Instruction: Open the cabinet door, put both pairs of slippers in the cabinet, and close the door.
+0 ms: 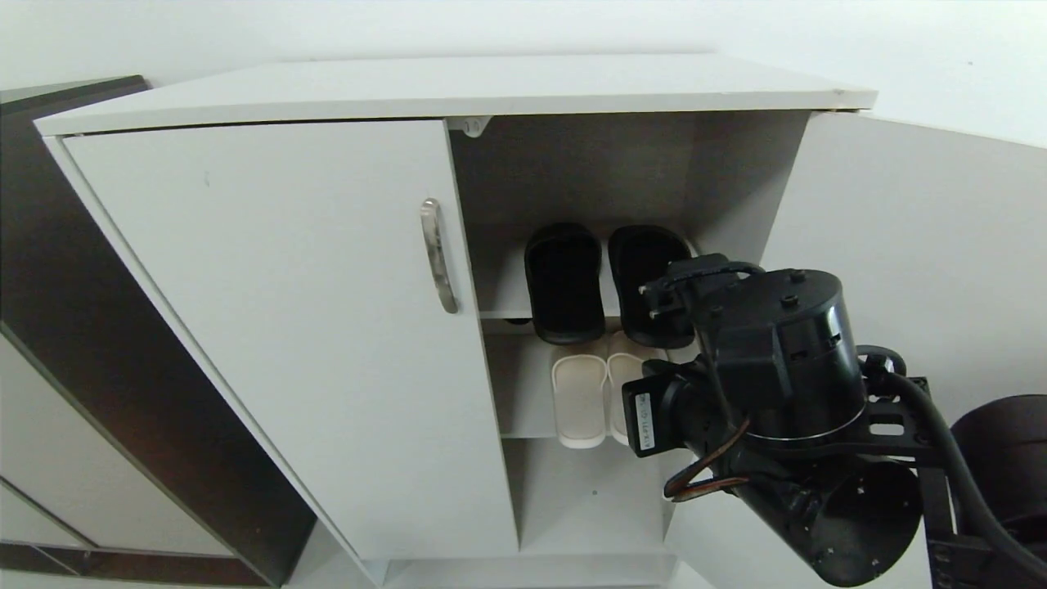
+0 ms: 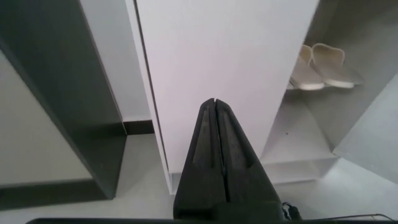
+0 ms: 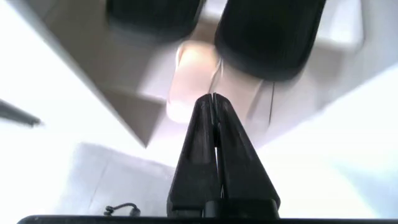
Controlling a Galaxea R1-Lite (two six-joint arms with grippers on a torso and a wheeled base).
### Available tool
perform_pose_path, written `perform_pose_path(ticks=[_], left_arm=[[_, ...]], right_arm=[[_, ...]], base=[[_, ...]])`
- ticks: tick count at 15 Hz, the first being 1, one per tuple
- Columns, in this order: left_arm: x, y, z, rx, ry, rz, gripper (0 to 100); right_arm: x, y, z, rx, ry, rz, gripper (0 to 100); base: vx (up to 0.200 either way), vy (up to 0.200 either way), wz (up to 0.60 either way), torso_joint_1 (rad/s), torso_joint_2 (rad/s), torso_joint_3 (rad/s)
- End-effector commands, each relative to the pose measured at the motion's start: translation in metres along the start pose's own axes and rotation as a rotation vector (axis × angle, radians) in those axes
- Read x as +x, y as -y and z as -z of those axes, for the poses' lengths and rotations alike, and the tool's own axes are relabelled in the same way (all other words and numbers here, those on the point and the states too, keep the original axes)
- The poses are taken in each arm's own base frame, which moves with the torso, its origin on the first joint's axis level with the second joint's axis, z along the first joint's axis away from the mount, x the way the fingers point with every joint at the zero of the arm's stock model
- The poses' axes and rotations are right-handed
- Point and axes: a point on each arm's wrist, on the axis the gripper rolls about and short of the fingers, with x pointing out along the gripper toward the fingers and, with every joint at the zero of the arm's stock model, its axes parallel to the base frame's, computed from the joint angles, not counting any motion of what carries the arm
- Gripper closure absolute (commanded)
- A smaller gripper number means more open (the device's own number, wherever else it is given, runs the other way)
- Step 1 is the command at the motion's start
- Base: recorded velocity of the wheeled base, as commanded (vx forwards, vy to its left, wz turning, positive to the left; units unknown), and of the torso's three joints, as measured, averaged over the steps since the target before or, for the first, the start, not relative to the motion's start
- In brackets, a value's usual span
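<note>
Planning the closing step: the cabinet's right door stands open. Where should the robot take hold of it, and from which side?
The free edge, from the robot's right, likely with the right gripper: the open door presents a flat inner face, no handle, so hook behind it.

This looks like a plain, home-like room, perhaps a hallway corner. A low white laminate cabinet [image 1: 458,86] stands against a bare white wall [image 1: 941,57], with black slip-on slippers [image 1: 564,282] and cream slip-on slippers [image 1: 579,397] on its shelves — shoe storage — and a dark grey panelled unit [image 1: 98,343] to its left.
</note>
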Motion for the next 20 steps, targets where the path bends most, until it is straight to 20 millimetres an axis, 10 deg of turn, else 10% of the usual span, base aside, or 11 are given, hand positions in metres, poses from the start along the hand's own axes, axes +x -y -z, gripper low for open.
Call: perform_pose_path(ticks=[1, 13, 20], left_arm=[[0.000, 0.000, 0.000, 0.000, 0.000, 0.000, 100], [0.000, 0.000, 0.000, 0.000, 0.000, 0.000, 100], [0.000, 0.000, 0.000, -0.002, 0.000, -0.002, 100]], right_arm=[[0.002, -0.001, 0.003, -0.004, -0.007, 0.001, 100], [0.005, 0.002, 0.011, -0.019, -0.022, 0.006, 100], [0.006, 0.003, 0.014, -0.021, -0.023, 0.002, 100]], base=[[-0.200, 0.000, 0.00, 0.002, -0.01, 0.002], [-0.200, 0.000, 0.00, 0.002, 0.00, 0.005], [0.000, 0.000, 0.00, 0.000, 0.00, 0.000]])
